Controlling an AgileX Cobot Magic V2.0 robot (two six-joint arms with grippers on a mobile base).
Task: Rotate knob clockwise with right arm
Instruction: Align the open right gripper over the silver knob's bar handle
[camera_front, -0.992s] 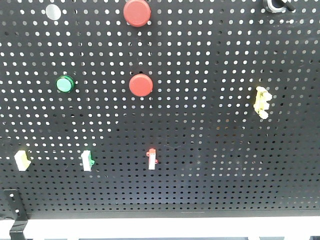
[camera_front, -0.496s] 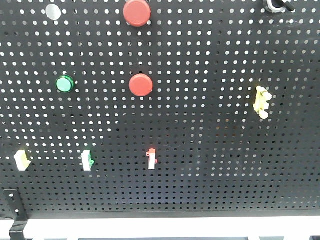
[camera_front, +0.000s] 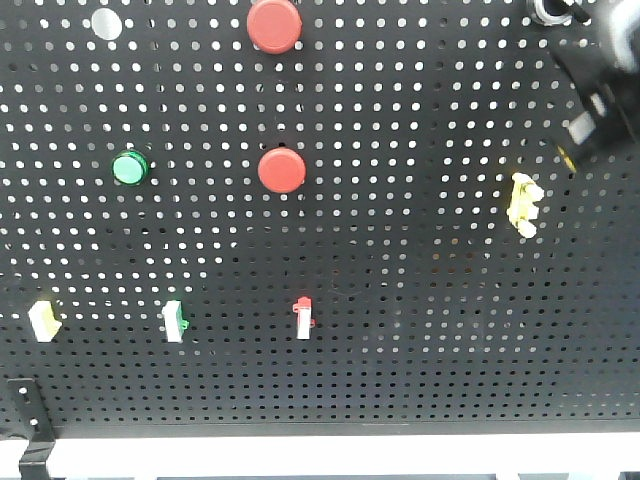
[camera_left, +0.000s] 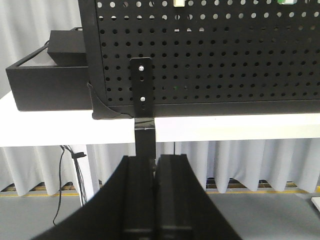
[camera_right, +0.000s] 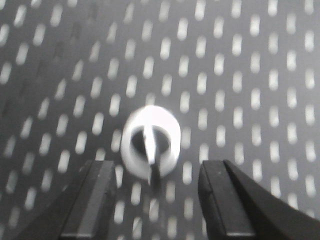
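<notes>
The knob (camera_right: 151, 145), a small round one with a shiny silver rim and dark centre, sits on the black pegboard (camera_front: 400, 300). In the front view the knob (camera_front: 548, 10) is at the top right edge, and the right arm (camera_front: 598, 85) shows blurred just below and right of it. In the right wrist view my right gripper (camera_right: 160, 197) is open, its two dark fingers (camera_right: 97, 200) standing apart just below the knob without touching it. My left gripper (camera_left: 156, 165) is shut with nothing in it, low in front of the board's lower edge.
On the board are two red buttons (camera_front: 274, 25) (camera_front: 281, 171), a green button (camera_front: 129, 167), a flat silver disc (camera_front: 106, 23), a yellow switch (camera_front: 523, 204) and small toggles (camera_front: 304, 318) along the lower rows. A black box (camera_left: 50, 75) stands on the white table (camera_left: 50, 132).
The right arm has come into the front view at the top right, blurred by motion, beside the knob. Nothing on the board has moved.
</notes>
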